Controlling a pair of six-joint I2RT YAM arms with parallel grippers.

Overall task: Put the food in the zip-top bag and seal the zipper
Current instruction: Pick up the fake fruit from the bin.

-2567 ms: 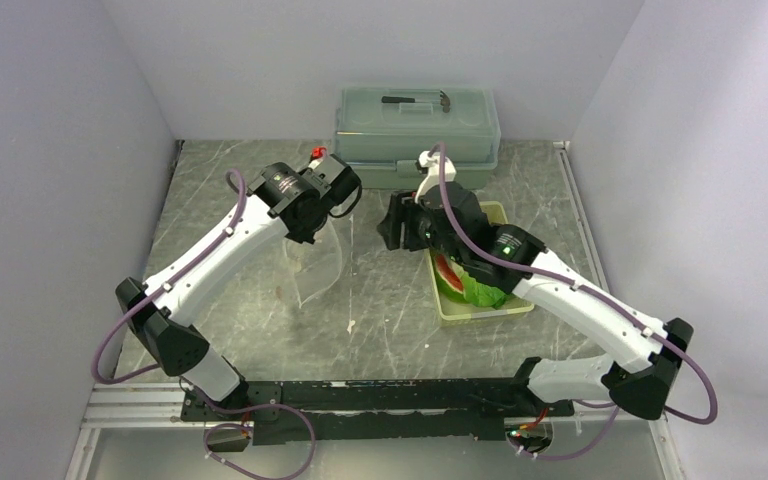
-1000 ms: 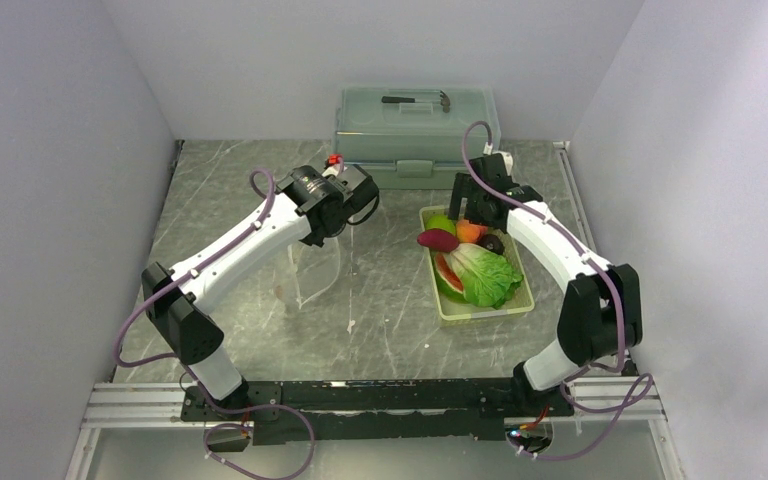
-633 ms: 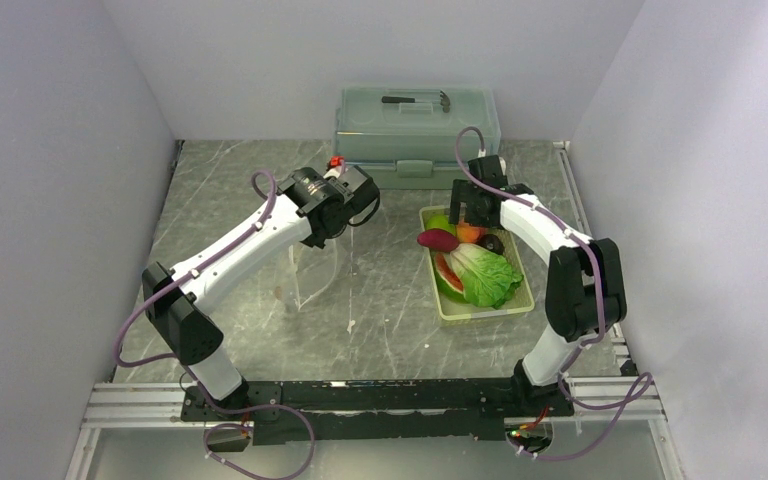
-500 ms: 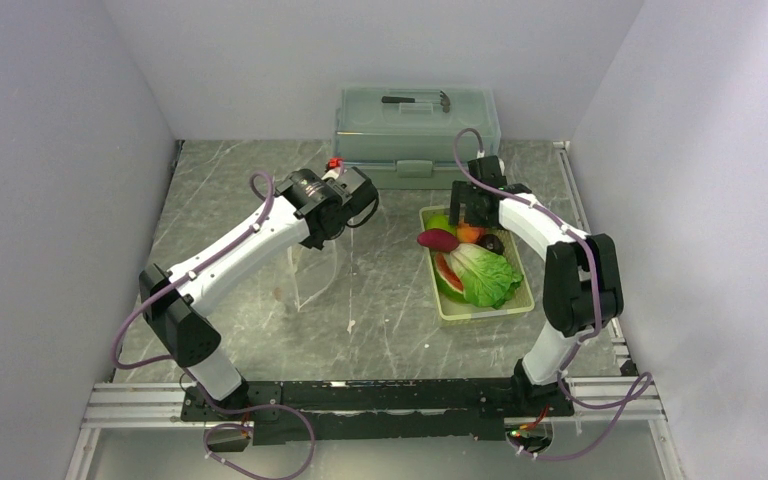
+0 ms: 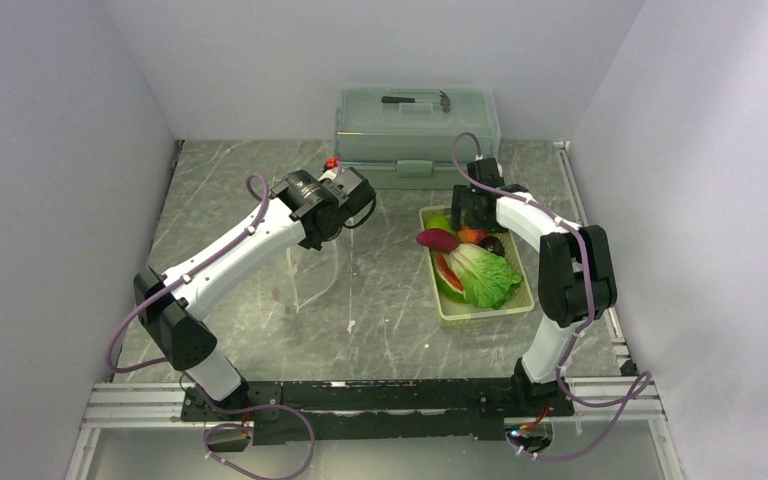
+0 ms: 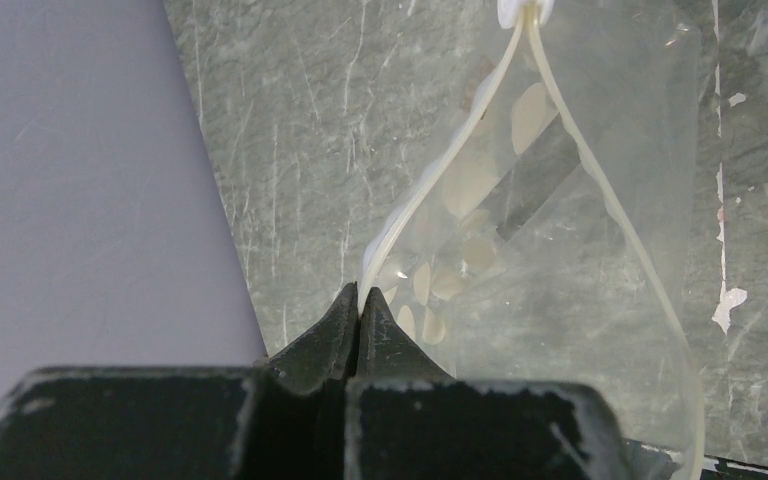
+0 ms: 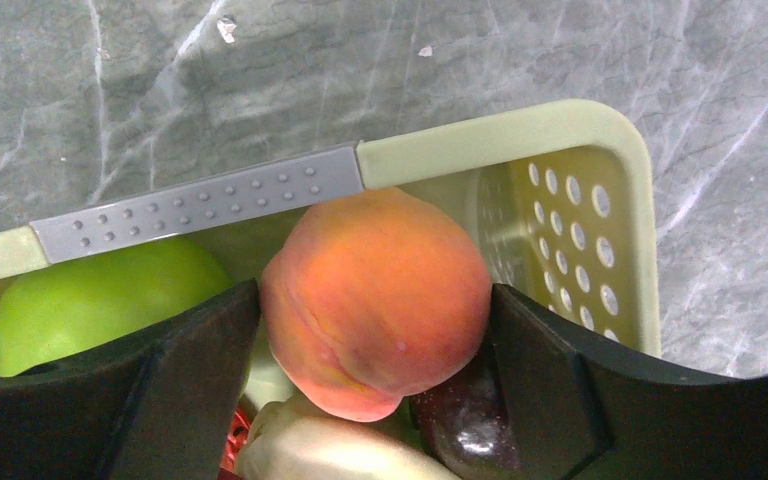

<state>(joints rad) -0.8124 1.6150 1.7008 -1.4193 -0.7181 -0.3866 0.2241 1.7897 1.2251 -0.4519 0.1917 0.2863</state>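
Plain pale walls box in a grey marbled surface (image 5: 390, 320), with a lidded grey-green box (image 5: 415, 120) parked at the far edge.

Left side: the left tool (image 6: 358, 310) is pinched tight together on the mouth edge of the zip-top bag (image 6: 520, 230), right on the zipper (image 6: 440, 170) strip. The clear polka-dot pouch hangs off it over the surface, left of the tray and well apart from it, and in the wrist view the mouth gapes in a teardrop loop. Nothing visible inside but the dots.

Right side: a pale yellow-green perforated tray (image 7: 520, 130) holds all the food. The right tool (image 7: 375, 330) is down in the far end of it, closing on the orange-red round fruit (image 7: 375, 290), one finger on each side. The fruit sits against the tray's far rim. The green fruit (image 7: 100, 300) is just left of it, and the dark round piece (image 7: 465, 420) is tucked in on its near right.

From the top camera, the magenta-purple root (image 5: 437, 240) lies across the tray's left rim. The lettuce (image 5: 485, 275) fills the near half, with the watermelon slice (image 5: 447, 275) squeezed against its left.
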